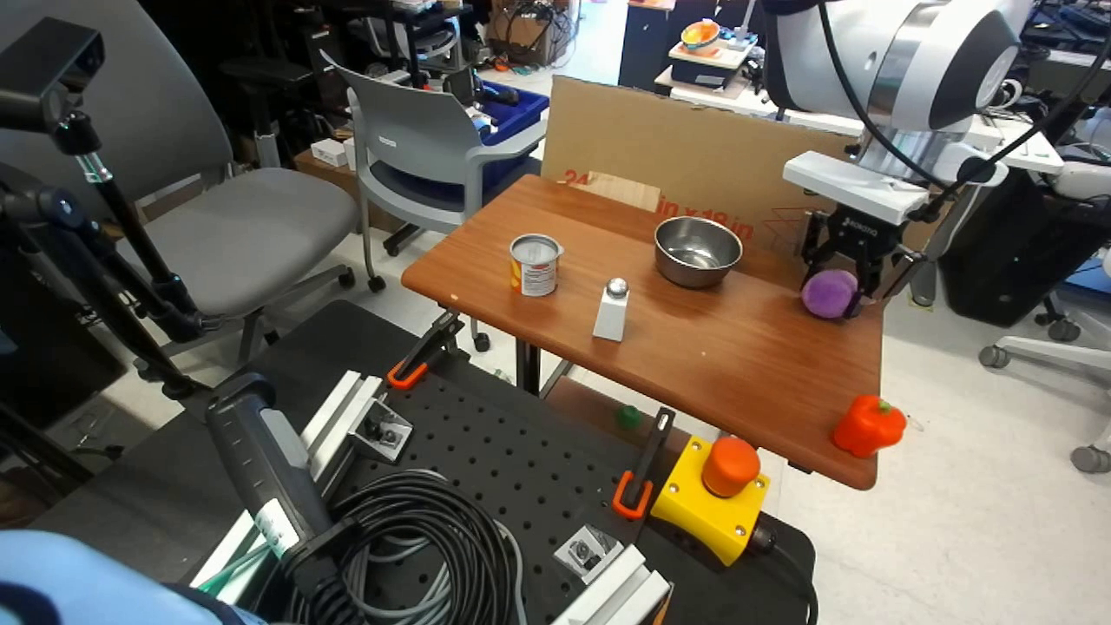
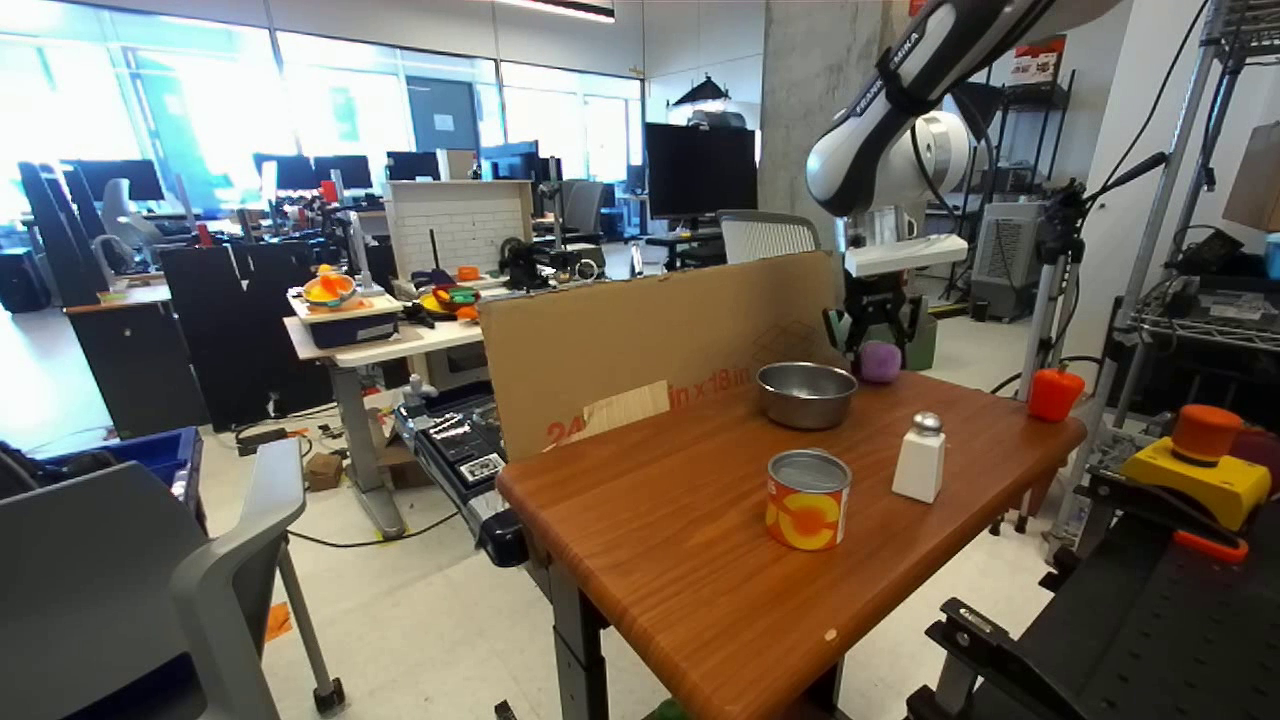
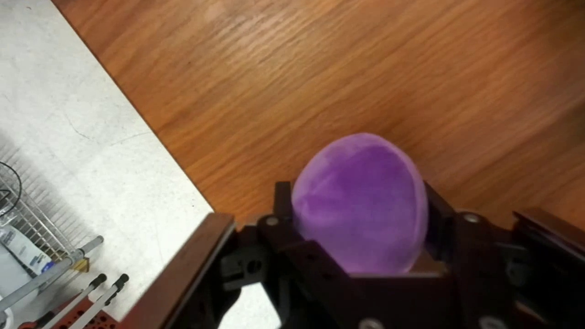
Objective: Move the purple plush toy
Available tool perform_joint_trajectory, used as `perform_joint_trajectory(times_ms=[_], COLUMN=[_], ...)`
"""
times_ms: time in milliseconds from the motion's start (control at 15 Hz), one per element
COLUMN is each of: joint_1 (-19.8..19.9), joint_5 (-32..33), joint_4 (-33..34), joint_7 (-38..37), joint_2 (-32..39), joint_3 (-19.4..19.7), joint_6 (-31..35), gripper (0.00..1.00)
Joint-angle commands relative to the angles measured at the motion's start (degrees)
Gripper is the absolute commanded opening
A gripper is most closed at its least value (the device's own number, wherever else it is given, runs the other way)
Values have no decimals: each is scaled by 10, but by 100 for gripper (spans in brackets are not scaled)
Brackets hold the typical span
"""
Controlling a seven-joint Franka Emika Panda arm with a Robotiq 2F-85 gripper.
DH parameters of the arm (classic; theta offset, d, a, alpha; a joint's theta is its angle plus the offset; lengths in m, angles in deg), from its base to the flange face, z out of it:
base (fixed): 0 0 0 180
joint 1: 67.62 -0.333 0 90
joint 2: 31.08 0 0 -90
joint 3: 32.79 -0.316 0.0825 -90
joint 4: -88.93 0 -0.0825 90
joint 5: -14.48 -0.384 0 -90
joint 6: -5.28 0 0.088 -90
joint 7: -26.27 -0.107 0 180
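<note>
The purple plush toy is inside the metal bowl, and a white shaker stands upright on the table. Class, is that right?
Not quite: the purple plush toy is not inside the metal bowl but between the fingers of the gripper, as the wrist view shows. The white shaker does stand upright on the table.

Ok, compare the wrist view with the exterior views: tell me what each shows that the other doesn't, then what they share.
Only the wrist view gives a close look down on the purple plush toy, with the fingers of the gripper against both its sides.

Only the exterior views show the metal bowl, open can, white shaker, orange-red pepper, upright cardboard and yellow box with its red button.

All share the purple plush toy, the gripper, the brown tabletop and pale floor.
</note>
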Motion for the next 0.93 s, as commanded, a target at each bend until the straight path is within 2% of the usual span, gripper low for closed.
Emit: perform_joint_trajectory(times_ms=[0, 333, 400, 467, 600, 867], joint_1=[9, 6, 7, 8, 7, 5], joint_5=[8, 6, 4, 5, 15, 37], joint_4=[45, -26, -38, -66, -127, -241], joint_7=[3, 57, 70, 98, 157, 244], joint_2=[27, -55, -72, -101, -159, -267], joint_3=[4, -13, -18, -26, -36, -44], joint_6=[-18, -3, -5, -13, -36, -104], gripper=[34, 4, 2, 6, 6, 6])
